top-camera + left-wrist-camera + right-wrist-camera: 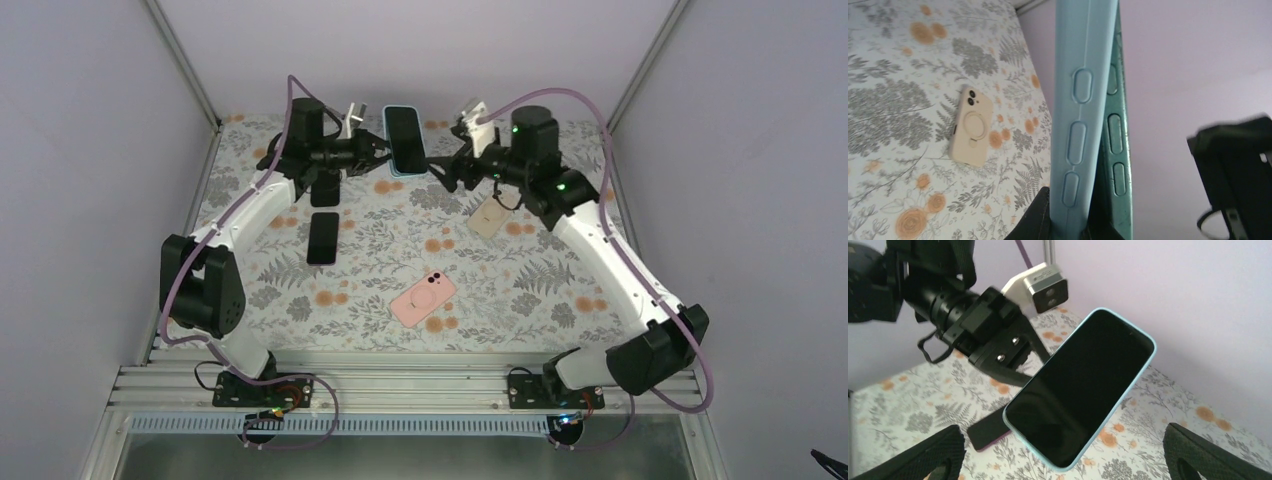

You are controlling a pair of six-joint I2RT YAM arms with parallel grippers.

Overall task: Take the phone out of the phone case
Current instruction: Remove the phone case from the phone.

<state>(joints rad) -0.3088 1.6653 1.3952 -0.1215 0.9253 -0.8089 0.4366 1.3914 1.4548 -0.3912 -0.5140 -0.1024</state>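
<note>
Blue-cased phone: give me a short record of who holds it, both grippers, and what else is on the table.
held item: blue-cased phone, raised over the far end
left gripper: shut on its left edge
right gripper: open, close on its right
table: two black phones, pink case, beige case

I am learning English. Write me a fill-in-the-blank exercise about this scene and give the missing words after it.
1. The left gripper is shut on a phone case whose colour is light ____.
2. The jaws of the right gripper stand ____, holding nothing.
3. Of the pink case and the beige case, the ____ one lies nearer the near edge of the table.
4. The two black phones lie flat on the ____ arm's side.

Missing words: blue; open; pink; left
</note>
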